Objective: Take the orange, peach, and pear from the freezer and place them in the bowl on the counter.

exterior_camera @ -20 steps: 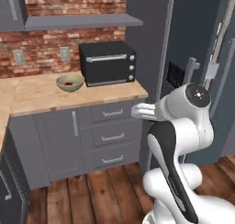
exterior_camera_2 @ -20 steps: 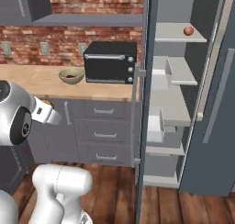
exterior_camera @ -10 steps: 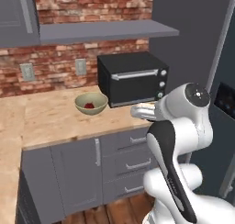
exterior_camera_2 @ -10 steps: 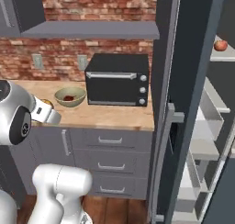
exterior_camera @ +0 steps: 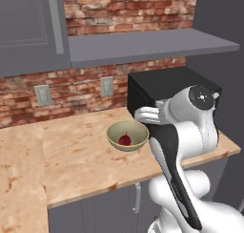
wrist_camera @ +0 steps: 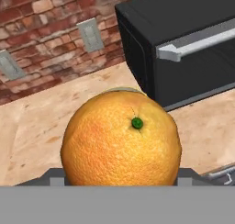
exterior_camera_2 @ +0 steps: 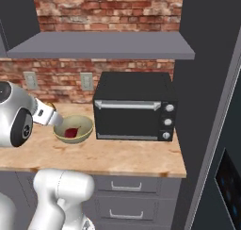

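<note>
The orange (wrist_camera: 121,138) looms large in the hand view, mottled peel and green stem dot toward the camera. My gripper (wrist_camera: 120,176) is shut on it, its fingers mostly hidden behind the fruit. The olive-tan bowl (exterior_camera: 114,131) sits on the beige counter (exterior_camera: 71,163) just left of the hand (exterior_camera: 148,115), with a dark red fruit (exterior_camera: 125,140) inside. From the right base view the hand (exterior_camera_2: 46,115) hangs at the bowl's (exterior_camera_2: 87,128) left edge. The bowl's rim (wrist_camera: 120,89) peeks over the orange. The dark freezer (exterior_camera_2: 212,106) stands at the right.
A black toaster oven (exterior_camera_2: 134,106) stands on the counter right beside the bowl, close to the hand (wrist_camera: 183,44). A grey shelf (exterior_camera_2: 103,47) and a red brick wall with two outlets (exterior_camera: 106,86) sit behind. Grey drawers (exterior_camera_2: 127,201) run below the counter.
The base has driven closer to the counter, so the bowl and oven loom larger and the open freezer shelves have slid out of view. The arm keeps its pose.
</note>
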Tool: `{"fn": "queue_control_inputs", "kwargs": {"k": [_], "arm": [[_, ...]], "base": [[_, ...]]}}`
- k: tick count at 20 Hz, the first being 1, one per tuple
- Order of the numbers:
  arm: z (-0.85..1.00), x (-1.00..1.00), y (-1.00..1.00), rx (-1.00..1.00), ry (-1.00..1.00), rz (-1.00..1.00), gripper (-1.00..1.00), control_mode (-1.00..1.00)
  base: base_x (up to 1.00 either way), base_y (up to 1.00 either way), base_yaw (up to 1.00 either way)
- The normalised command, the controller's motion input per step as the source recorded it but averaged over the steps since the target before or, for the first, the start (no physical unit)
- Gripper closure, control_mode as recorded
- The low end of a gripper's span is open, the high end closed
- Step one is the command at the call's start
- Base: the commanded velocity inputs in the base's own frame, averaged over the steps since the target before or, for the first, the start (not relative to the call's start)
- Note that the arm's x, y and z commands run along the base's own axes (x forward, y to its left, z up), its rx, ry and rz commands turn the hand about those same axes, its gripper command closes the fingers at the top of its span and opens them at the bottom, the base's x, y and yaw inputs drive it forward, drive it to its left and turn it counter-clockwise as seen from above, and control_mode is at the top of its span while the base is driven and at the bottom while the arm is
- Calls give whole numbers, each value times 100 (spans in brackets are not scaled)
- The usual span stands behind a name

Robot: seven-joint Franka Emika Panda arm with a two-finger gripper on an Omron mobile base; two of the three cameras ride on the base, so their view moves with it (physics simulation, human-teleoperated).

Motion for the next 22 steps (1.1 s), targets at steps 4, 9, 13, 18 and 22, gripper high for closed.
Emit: {"fn": "queue_control_inputs", "kwargs": {"k": [4,9,13,18,22], "arm": [[-32,69,0,0,16,-3,100,-100],[-67,70,-3,0,24,0,100,-100],[-79,64,0,0,20,0,100,-100],[-53,72,0,-5,0,0,100,-100],[-32,69,6,-8,0,0,100,-100]], "base": [[0,0,0],[0,0,0],[0,0,0],[0,0,0],[0,0,0]]}}
